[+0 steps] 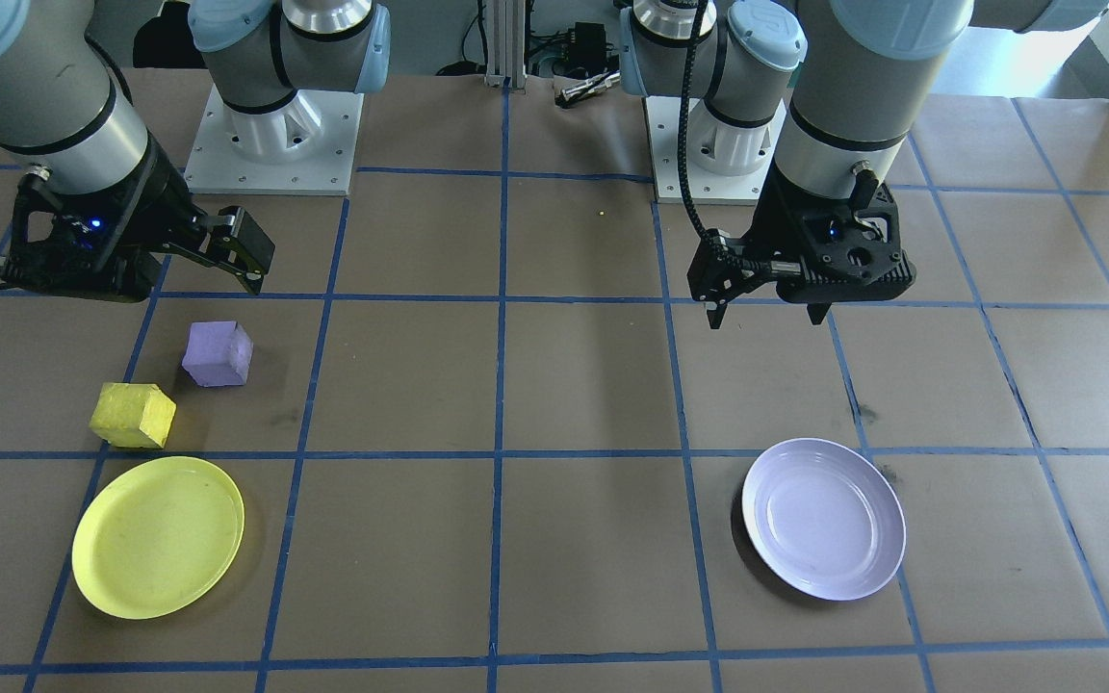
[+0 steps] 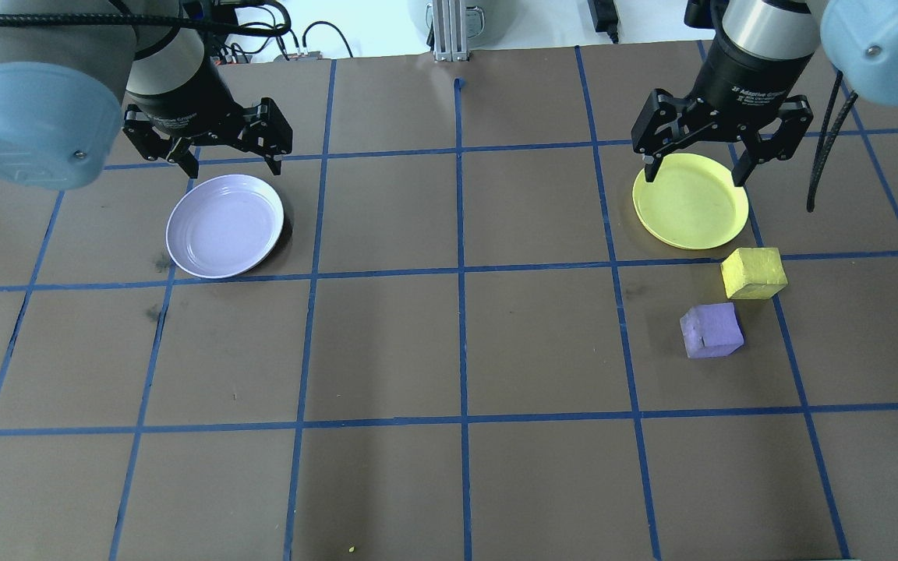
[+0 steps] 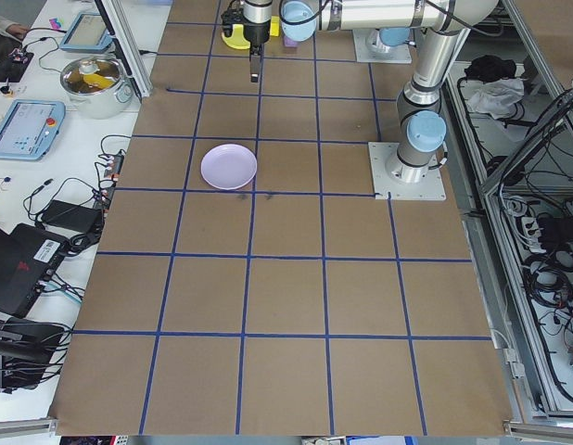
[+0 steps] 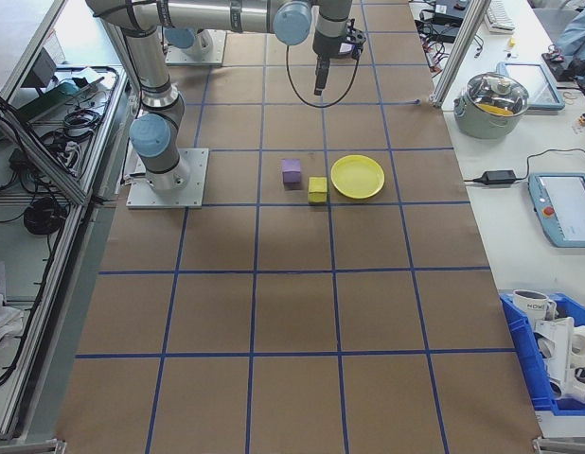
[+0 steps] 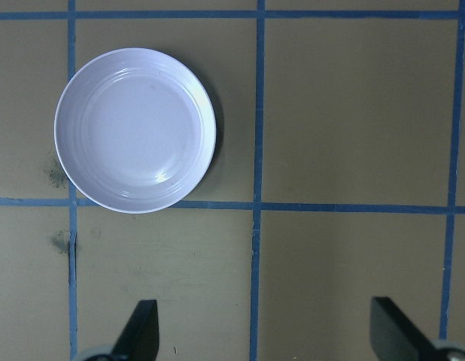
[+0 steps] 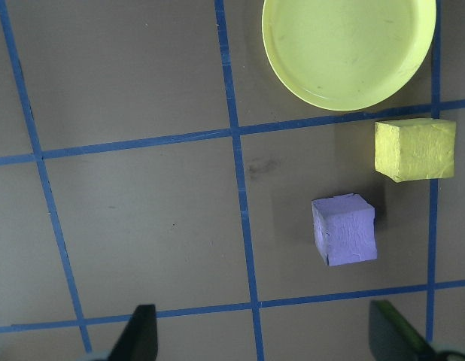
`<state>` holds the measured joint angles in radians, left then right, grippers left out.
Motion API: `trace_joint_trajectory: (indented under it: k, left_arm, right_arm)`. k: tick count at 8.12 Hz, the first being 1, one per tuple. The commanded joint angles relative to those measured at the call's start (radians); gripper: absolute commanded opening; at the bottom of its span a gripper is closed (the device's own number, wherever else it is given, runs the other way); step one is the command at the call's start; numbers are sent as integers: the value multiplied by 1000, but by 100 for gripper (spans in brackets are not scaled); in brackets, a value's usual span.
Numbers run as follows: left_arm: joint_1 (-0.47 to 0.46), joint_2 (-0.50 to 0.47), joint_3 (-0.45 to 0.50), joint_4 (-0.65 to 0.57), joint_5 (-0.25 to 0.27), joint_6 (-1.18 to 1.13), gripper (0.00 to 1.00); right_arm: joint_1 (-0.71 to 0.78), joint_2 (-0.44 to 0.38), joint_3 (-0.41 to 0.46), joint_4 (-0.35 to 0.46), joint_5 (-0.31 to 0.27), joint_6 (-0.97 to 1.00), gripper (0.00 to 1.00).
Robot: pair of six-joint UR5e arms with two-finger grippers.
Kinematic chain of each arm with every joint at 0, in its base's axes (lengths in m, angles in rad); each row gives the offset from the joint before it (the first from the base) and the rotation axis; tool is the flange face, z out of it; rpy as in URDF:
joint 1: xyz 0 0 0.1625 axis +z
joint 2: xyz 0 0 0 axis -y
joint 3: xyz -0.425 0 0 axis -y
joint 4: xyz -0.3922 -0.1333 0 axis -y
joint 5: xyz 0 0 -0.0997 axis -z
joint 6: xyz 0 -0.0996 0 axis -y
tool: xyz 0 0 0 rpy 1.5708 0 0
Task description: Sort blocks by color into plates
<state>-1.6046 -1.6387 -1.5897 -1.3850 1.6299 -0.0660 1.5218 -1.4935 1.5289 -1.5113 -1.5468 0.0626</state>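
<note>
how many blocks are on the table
2: yellow block beside the yellow plate; purple block next to it, farther from that plate. Neither is on a plate. None seem hidden.

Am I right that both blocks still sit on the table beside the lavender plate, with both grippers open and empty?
Not quite. The yellow block and purple block sit beside the yellow plate, as the overhead view shows; the lavender plate stands alone. The left gripper and right gripper are open and empty.

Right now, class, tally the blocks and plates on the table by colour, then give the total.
Yellow: 2, the yellow block and the yellow plate.
Purple: 2, the purple block and the lavender plate.
Total: 4
</note>
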Motion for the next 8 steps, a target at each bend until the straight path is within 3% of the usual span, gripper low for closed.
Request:
trace_joint_trajectory:
  k: [1, 3, 4, 8]
  left_arm:
    - [0, 5, -12, 1, 2, 0, 100]
    - [0, 5, -12, 1, 4, 2, 100]
    - [2, 5, -12, 1, 5, 2, 100]
    - [0, 5, -13, 0, 4, 0, 100]
  right_arm:
    - [0, -2, 4, 2, -6, -1, 100]
    - [-14, 9, 4, 0, -1, -9, 100]
    - [-37, 13, 4, -41, 2, -39, 100]
    - [-178, 217, -6, -295, 10, -151, 100]
